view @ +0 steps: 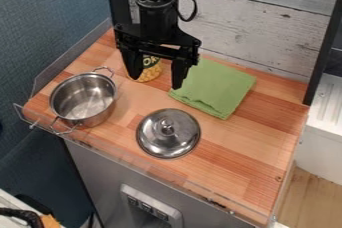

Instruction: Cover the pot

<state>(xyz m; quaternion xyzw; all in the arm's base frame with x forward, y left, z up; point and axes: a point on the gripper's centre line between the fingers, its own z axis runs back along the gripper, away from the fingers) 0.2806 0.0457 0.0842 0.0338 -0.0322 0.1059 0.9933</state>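
Wooden counter (250, 144) — lettered can (149, 71) behind spread pincer (157, 82) — lid (168, 137) near pot (83, 99).

Green cloth (217, 89), folded flat, right of centre in upper half of frame — lies on wood-striped bench (250, 144). Can (147, 72) with yellow on label, upper centre, just left of cloth, partly hidden. Pale, weathered plank wall (267, 24) across top, dark upright post (326, 47) at upper right. Blue wall (53, 27) at upper left. White unit (324, 109) at right edge, wood floor (314, 174) below it. Grey bench front (100, 174), lower centre — pale control panel (175, 215) with dark switches at bottom.
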